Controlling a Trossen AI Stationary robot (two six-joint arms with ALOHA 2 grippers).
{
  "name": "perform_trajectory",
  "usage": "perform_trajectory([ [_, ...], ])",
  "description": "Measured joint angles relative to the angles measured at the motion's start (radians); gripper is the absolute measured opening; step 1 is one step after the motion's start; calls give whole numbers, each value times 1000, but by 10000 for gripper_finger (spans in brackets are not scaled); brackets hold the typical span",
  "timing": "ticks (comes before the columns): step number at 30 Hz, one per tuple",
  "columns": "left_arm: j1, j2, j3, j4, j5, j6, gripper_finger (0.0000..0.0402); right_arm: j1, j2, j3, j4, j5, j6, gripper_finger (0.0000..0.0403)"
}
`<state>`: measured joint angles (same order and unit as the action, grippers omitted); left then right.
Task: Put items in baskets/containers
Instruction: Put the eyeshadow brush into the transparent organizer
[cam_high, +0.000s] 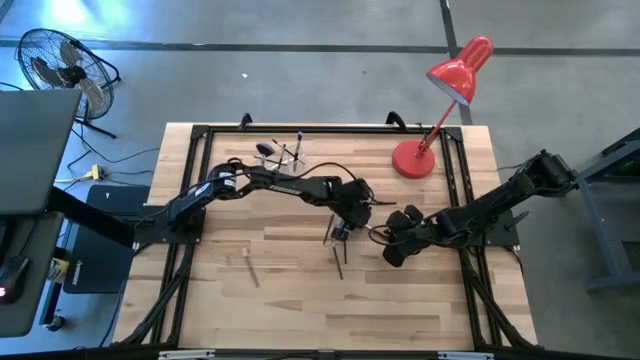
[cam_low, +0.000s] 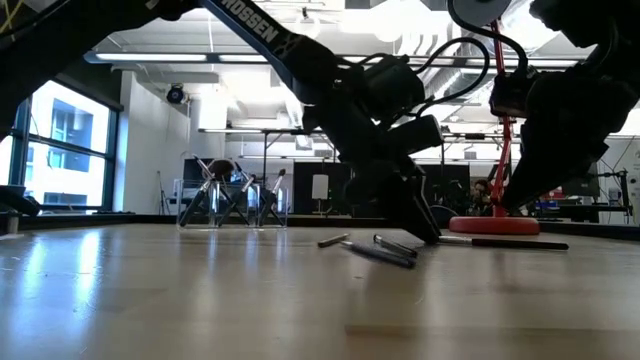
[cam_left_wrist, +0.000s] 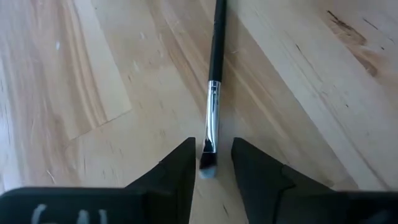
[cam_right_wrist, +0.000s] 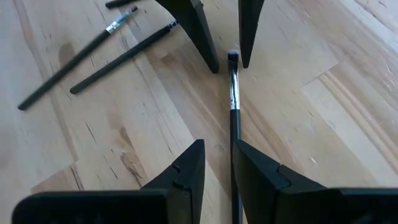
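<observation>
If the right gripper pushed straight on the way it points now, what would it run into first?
Probably the left gripper. The right gripper straddles one end of a brush lying on the table, and the left gripper's fingers straddle the other end, though depth is hard to judge.

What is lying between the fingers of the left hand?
The bristle tip of a makeup brush lies between the left hand fingers on the wooden table; its handle end is out of view.

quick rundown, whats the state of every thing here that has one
left hand: open, fingers either side of the brush tip, low at the table
right hand: open, fingers straddling the handle end of the same brush
slim black makeup brush with silver ferrule: flat on the wood, between both hands
two dark brushes: lying loose on the table
small clear cup holder: upright, brushes standing in it
red desk lamp: upright
</observation>
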<state>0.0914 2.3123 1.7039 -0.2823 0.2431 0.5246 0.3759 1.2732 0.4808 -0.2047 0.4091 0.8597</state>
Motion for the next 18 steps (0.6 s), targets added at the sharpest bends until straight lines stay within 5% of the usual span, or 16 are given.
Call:
perform_trajectory([
  [7, -1, -1, 0, -26, -7, -28, 11, -1, 0, 0, 1, 2, 5, 78],
  [14, 1, -1, 9, -58, -20, -164, 3, -3, 0, 0, 28, 9, -75, 88],
  [18, 0, 6, 122, -284, -33, -199, 0, -12, 0, 13, 43, 12, -196, 112],
])
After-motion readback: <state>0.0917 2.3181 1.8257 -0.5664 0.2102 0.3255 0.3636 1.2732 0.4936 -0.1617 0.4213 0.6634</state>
